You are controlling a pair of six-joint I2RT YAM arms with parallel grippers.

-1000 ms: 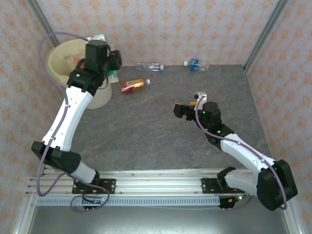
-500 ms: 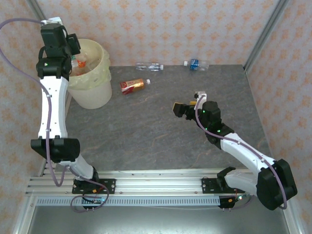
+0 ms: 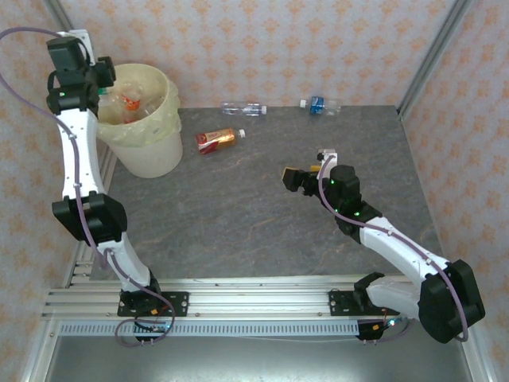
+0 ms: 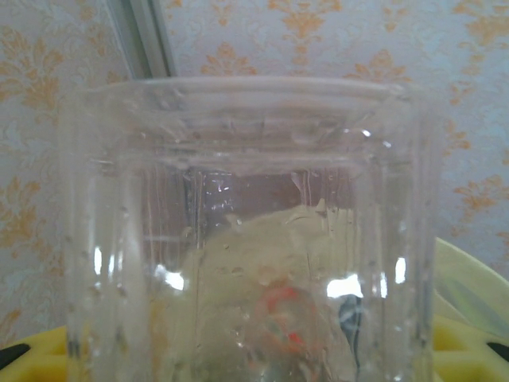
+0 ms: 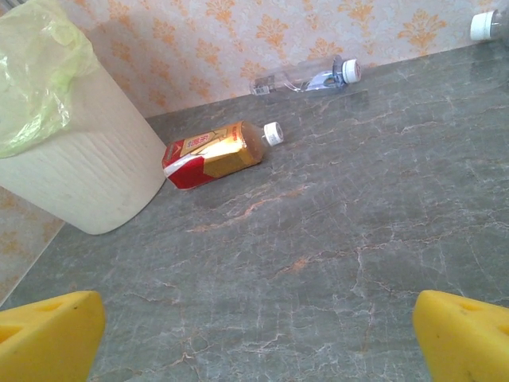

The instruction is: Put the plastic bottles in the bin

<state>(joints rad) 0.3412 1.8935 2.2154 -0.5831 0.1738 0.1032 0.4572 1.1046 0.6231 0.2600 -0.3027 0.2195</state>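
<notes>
Three plastic bottles point(image 3: 220, 140) are lying on the table point(image 3: 262, 231).
Left gripper point(image 3: 95, 79) is clasping a clear bottle point(image 4: 246, 239) by the bin point(image 3: 151, 155); right gripper point(image 5: 254, 334) is hovering, jaws spread.

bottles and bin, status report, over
Left gripper shut on clear bottle over bin. Right gripper open, empty. Red-label bottle, blue-label bottle, second clear bottle lie on table.

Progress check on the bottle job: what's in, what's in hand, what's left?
Done: a few bottles lie in the bin, count unclear. In hand: the left pincer grips a clear bottle at the bin's edge. Left: three on the table, the orange-labelled bottle, a white-capped clear bottle and a blue-labelled bottle. The right pincer is open and empty.
</notes>
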